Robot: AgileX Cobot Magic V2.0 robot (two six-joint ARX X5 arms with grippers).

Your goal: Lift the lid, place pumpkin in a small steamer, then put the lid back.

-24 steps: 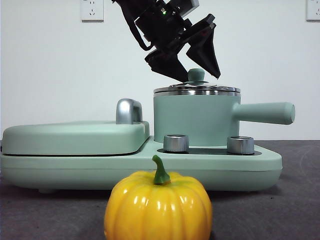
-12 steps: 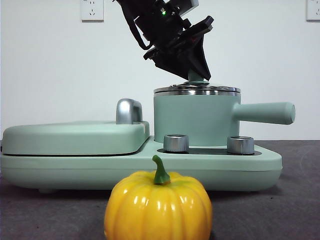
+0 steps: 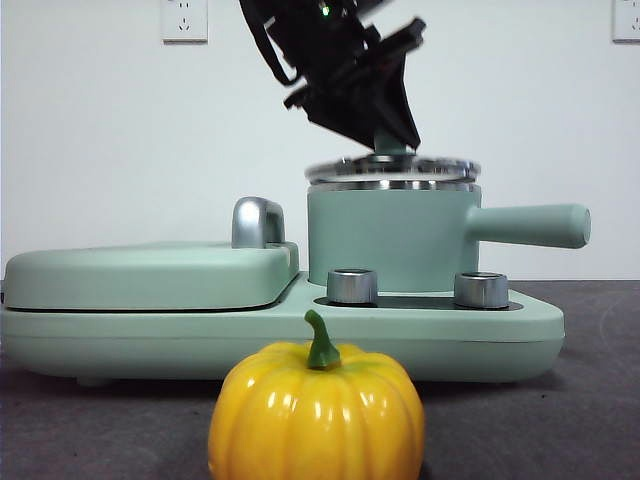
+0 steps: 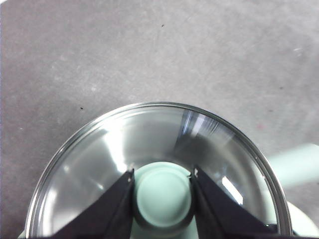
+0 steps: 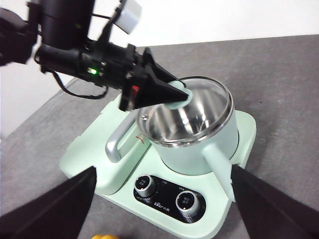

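Note:
My left gripper [image 3: 386,138] is shut on the mint-green knob [image 4: 163,195] of the lid [image 3: 392,167]. The lid hangs a little above the chrome rim of the small steamer [image 3: 390,238], roughly level. In the left wrist view the black jaws pinch the knob on both sides over the glass lid [image 4: 149,144]. The pumpkin [image 3: 316,410] stands on the table in front of the appliance, stem up. High above the table, my right gripper [image 5: 163,168] is open and holds nothing. It looks down on the steamer [image 5: 197,152], the lid [image 5: 209,89] and the left gripper [image 5: 174,94].
The steamer stands on a mint-green cooker base [image 3: 500,345] with two chrome dials [image 3: 352,286]. A wide flat rectangular cover [image 3: 150,272] with a chrome handle [image 3: 256,222] lies to its left. The steamer's long handle [image 3: 530,225] sticks out to the right.
The left gripper's jaws closed on the knob and then rose slightly. The lid has come up off the steamer's rim. The pumpkin has not moved.

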